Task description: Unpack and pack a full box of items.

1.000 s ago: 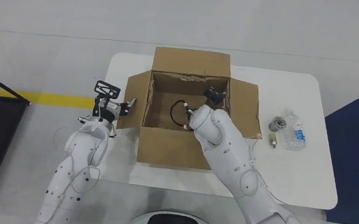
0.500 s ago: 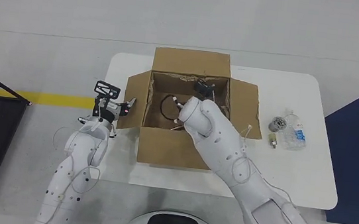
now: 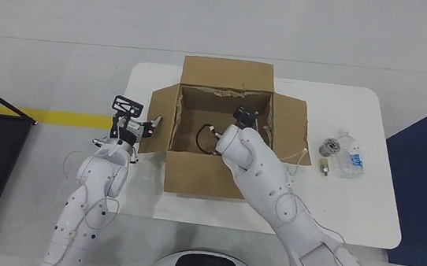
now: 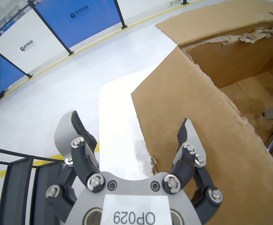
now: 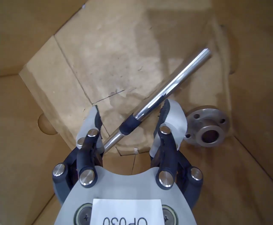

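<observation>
Top view first: the box [image 3: 201, 175] sits open in the middle of the frame on the white table [image 3: 348, 204], all four flaps folded out. The right arm is plunged down into it from the lower right of the frame. Down inside, the right gripper [image 5: 130, 105] has its fingers spread wide, and a shiny rod [image 5: 170, 83] with a black band [image 5: 128, 125] lies flat on the cardboard floor, running up between those two fingers. They straddle it, nothing pinched (whether one pad brushes the metal I cannot tell). Just beside the rod, a flange [image 5: 208, 127] rests on the box floor too, close to a wall, bore facing up and bolt holes showing. Over at centre-left of the top view, the left gripper [image 3: 153, 124] hangs just outside the box's left flap, above the table's edge. Its own camera shows the left gripper [image 4: 129, 116] spread wide as well, nothing between the pads, cardboard wall right alongside one finger. To the right of the box in the top view, a bottle [image 3: 347, 155] lies on the table, with a grey part [image 3: 331, 146] touching its left side and a small yellowish piece [image 3: 324, 167] just below that.
</observation>
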`<state>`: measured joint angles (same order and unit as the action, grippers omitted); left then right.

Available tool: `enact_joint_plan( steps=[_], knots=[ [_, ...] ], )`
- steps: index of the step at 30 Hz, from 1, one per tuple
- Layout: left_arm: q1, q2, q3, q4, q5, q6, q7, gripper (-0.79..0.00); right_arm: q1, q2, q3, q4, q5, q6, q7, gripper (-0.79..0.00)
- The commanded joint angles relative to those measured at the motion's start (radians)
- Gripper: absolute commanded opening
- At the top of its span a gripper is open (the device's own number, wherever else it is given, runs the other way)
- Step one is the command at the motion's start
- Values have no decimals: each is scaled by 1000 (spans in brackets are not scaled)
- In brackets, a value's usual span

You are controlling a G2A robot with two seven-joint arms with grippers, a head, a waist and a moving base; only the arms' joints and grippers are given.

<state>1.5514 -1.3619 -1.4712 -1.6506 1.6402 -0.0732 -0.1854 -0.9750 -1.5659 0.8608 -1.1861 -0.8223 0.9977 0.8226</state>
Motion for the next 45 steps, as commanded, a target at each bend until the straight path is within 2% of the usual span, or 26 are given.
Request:
enact_joint_plan(
  steps=[1,12,14,18,29,30,31,32,33,34,40,43,45],
  knots=[
    [0,0,0,0,0,0,0,0,24,-6,-23,21,21,3,-3,-449],
    [0,0,0,0,0,0,0,0,112,-32,-79,160,75,15,-15,-619],
    [0,0,0,0,0,0,0,0,127,-38,-82,187,77,15,-15,-613],
    [0,0,0,0,0,0,0,0,135,-48,-72,185,70,15,-15,-536],
    [0,0,0,0,0,0,0,0,148,-82,-78,269,55,15,-15,-557],
    [0,0,0,0,0,0,0,0,155,-87,-81,282,58,15,-15,-576],
    [0,0,0,0,0,0,0,0,162,-91,-83,291,61,15,-15,-631],
    [0,0,0,0,0,0,0,0,167,-95,-83,298,63,15,-15,-733],
    [0,0,0,0,0,0,0,0,171,-98,-81,299,64,15,-15,-785],
    [0,0,0,0,0,0,0,0,172,-99,-77,298,61,15,-15,-785],
    [0,0,0,0,0,0,0,0,109,-83,5,174,6,15,-15,-785],
    [0,0,0,0,0,0,0,0,10,-59,71,2,-55,15,-15,-785],
    [0,0,0,0,0,0,0,0,-88,-39,114,-159,-94,15,-15,-785]
  ],
)
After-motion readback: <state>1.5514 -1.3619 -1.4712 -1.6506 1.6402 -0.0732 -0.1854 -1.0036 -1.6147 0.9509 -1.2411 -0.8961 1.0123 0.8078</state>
